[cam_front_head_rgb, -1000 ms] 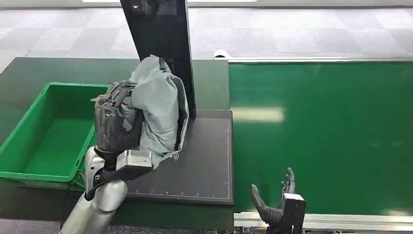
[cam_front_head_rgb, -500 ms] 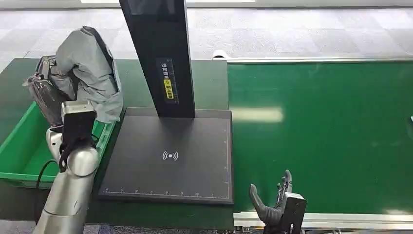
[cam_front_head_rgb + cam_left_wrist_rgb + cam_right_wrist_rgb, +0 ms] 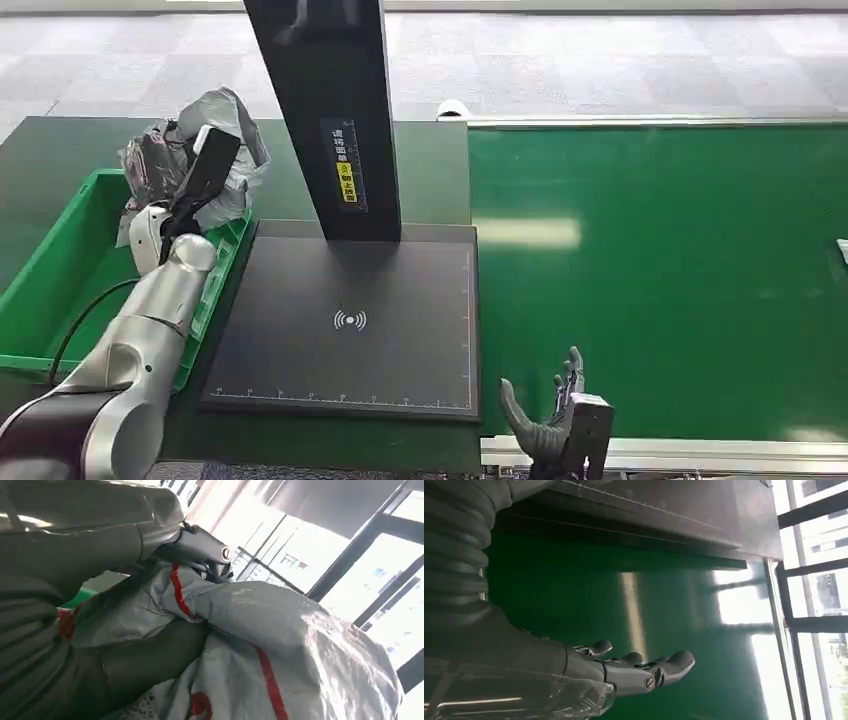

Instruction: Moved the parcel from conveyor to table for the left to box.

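Note:
The parcel (image 3: 222, 132) is a crumpled grey plastic bag with red markings. My left hand (image 3: 160, 168) grips it above the far right corner of the green box (image 3: 60, 270). In the left wrist view the parcel (image 3: 280, 650) bulges against my palm, and the fingers (image 3: 202, 545) curl over its top. My right hand (image 3: 545, 428) hovers open at the near edge of the green conveyor belt (image 3: 660, 270), holding nothing. The right wrist view shows its fingers (image 3: 644, 672) spread above the belt (image 3: 574, 600).
A black scan plate (image 3: 350, 320) lies between the box and the belt, with a tall black post (image 3: 325, 110) rising at its back. A small pale item (image 3: 842, 250) pokes in at the belt's right edge. Grey tiled floor lies beyond.
My left arm has swung the parcel leftward, from over the scan plate to above the box's far corner. The right hand has shifted slightly left.

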You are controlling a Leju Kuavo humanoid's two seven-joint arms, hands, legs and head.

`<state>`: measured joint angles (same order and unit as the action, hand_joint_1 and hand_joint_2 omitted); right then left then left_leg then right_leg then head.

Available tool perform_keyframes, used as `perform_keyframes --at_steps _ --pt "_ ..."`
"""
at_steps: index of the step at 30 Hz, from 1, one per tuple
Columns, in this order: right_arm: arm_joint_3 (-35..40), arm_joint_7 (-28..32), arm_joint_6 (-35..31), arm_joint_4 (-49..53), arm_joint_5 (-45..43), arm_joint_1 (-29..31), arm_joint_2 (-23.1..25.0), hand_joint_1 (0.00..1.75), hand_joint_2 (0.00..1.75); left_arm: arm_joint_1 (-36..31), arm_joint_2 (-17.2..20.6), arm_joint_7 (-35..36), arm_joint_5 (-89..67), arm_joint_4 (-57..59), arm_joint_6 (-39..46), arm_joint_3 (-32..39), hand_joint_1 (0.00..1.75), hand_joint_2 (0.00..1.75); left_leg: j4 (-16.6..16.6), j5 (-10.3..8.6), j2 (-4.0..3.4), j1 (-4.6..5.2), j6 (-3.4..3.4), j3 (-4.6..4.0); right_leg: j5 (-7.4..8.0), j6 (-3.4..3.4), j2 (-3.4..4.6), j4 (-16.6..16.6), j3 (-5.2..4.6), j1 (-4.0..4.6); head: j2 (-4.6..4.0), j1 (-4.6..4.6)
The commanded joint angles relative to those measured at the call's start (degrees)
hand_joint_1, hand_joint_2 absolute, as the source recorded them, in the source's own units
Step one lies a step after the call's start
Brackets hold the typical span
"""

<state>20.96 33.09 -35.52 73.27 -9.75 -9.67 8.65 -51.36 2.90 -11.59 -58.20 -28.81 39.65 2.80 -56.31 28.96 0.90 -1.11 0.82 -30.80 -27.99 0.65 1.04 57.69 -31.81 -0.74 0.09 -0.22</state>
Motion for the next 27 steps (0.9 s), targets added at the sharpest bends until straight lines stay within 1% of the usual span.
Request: perform_keyframes --at_steps 1,2,3,4,5,6,7,10,12,13,14,15,16,17,20,23,27 --pt "3.6 0.3 -0.1 -4.4 -1.5 2.7 -2.2 0.0 1.75 -5.5 2.6 3.3 -0.8 10.9 0.4 2.2 1.73 1.75 0.0 -0.02 -0.14 -0.03 -0.02 0.05 0.05 -0.05 0.03 0.0 0.01 0.05 0.0 0.0" --pt "4.0 0.1 -0.3 -4.1 -1.8 2.6 -2.3 0.0 1.75 -5.4 3.3 6.4 -1.7 10.4 0.4 2.6 1.68 1.75 0.1 -0.05 -0.16 -0.03 -0.04 0.06 0.08 -0.07 0.0 0.0 0.01 0.06 0.0 0.02" --pt "4.1 0.1 -0.4 -4.1 -1.8 2.6 -2.3 0.0 1.75 -5.4 3.4 6.2 -1.6 10.5 0.4 2.7 1.68 1.75 0.0 -0.04 -0.16 -0.02 -0.03 0.04 0.07 -0.06 0.02 0.0 -0.03 0.04 0.0 -0.02" --pt "4.5 -0.1 -0.7 -3.8 -2.0 2.6 -2.4 0.0 1.75 -4.5 4.0 7.8 -2.2 7.8 0.4 5.5 1.68 1.75 0.0 -0.03 -0.13 -0.03 -0.02 0.01 0.06 -0.05 0.02 0.0 -0.04 0.05 0.0 0.02" --pt "4.6 -0.1 -0.8 -3.8 -2.0 2.6 -2.4 0.0 1.75 -4.6 4.3 7.4 -2.1 8.1 0.4 5.8 1.62 1.75 0.0 -0.06 -0.17 -0.03 -0.05 0.02 0.09 -0.06 0.01 0.0 -0.04 0.06 0.0 0.0" --pt "4.7 -0.2 -0.8 -3.8 -2.0 2.6 -2.5 0.0 1.75 -4.2 4.5 8.4 -2.7 6.8 0.4 6.9 1.62 1.75 0.0 -0.04 -0.18 -0.03 -0.04 0.0 0.08 -0.05 0.04 0.0 -0.07 0.06 0.0 0.02" --pt "4.9 -0.3 -0.9 -3.9 -2.1 2.7 -2.5 0.0 1.75 -4.1 4.9 8.6 -2.9 6.2 0.4 8.3 1.54 1.75 0.0 -0.02 -0.18 -0.04 -0.03 -0.01 0.06 -0.04 0.07 0.0 -0.07 0.06 0.0 0.0" --pt "5.1 -0.3 -0.9 -4.1 -2.1 2.8 -2.5 0.0 1.75 -4.0 5.1 8.9 -3.9 5.3 0.4 9.9 1.54 1.75 0.0 -0.02 -0.2 -0.04 -0.04 0.01 0.05 -0.04 0.07 0.0 -0.06 0.06 0.0 0.02" --pt "5.6 -0.4 -1.1 -4.0 -2.4 2.7 -2.7 0.0 1.75 -3.5 5.4 10.3 -8.4 2.1 0.4 16.5 1.54 1.75 0.0 -0.05 -0.14 -0.03 -0.06 0.01 0.05 -0.04 -0.03 0.0 -0.02 0.06 0.0 0.02" --pt "5.7 -0.4 -1.3 -3.7 -2.5 2.5 -2.8 0.0 1.75 -4.0 5.7 9.8 -9.7 2.3 0.4 19.7 1.54 1.75 0.0 -0.02 -0.2 -0.04 -0.04 -0.02 0.05 -0.04 0.05 0.0 -0.08 0.06 0.0 0.02" --pt "5.8 -0.4 -1.4 -3.5 -2.6 2.4 -2.9 0.0 1.75 -4.5 6.3 9.8 -10.2 2.8 0.4 21.2 1.48 1.75 0.0 0.0 -0.23 -0.06 -0.03 -0.02 0.05 -0.04 0.09 0.1 -0.08 0.07 0.0 0.02" --pt "5.8 -0.5 -1.5 -3.0 -2.7 2.1 -3.1 0.0 1.75 -5.5 7.3 9.8 -10.8 4.4 0.4 23.1 1.36 1.75 0.0 0.0 -0.25 -0.06 -0.05 -0.04 0.05 -0.05 0.08 0.1 -0.09 0.08 0.0 0.02" --pt "5.8 -0.6 -1.4 -2.8 -2.8 2.0 -3.2 0.0 1.75 -6.0 8.0 10.2 -11.1 5.2 0.4 24.0 0.28 1.75 0.0 0.01 -0.26 -0.06 -0.02 -0.04 0.04 -0.04 0.14 0.1 -0.11 0.07 0.0 0.02" --pt "5.8 -0.7 -1.4 -2.5 -2.8 1.8 -3.4 0.0 1.75 -6.4 8.4 9.3 -11.1 5.9 0.4 25.4 0.0 1.75 0.0 0.02 -0.38 -0.05 -0.04 -0.02 0.06 -0.06 0.2 0.1 -0.12 0.08 0.0 0.04" --pt "5.8 -0.9 -1.4 -2.3 -2.8 1.7 -3.6 0.0 1.75 -6.7 8.8 7.7 -10.2 7.0 0.4 27.6 0.0 1.75 0.0 -0.03 -0.29 -0.06 -0.03 -0.03 0.04 -0.07 0.09 0.1 -0.13 0.09 0.0 0.0" --pt "5.8 -0.9 -1.4 -2.3 -2.8 1.7 -3.6 0.0 1.75 -6.7 8.8 7.7 -10.2 7.0 0.4 27.6 0.0 1.75 0.0 -0.03 -0.17 -0.05 -0.02 -0.05 0.02 -0.03 0.03 0.1 -0.13 0.06 0.0 0.02" --pt "5.8 -0.9 -1.4 -2.3 -2.8 1.7 -3.6 0.0 1.75 -6.7 8.8 7.7 -10.2 7.0 0.4 27.6 0.0 1.75 0.0 -0.03 -0.18 -0.04 -0.02 -0.05 0.02 -0.03 0.04 0.1 -0.12 0.05 0.0 0.02"
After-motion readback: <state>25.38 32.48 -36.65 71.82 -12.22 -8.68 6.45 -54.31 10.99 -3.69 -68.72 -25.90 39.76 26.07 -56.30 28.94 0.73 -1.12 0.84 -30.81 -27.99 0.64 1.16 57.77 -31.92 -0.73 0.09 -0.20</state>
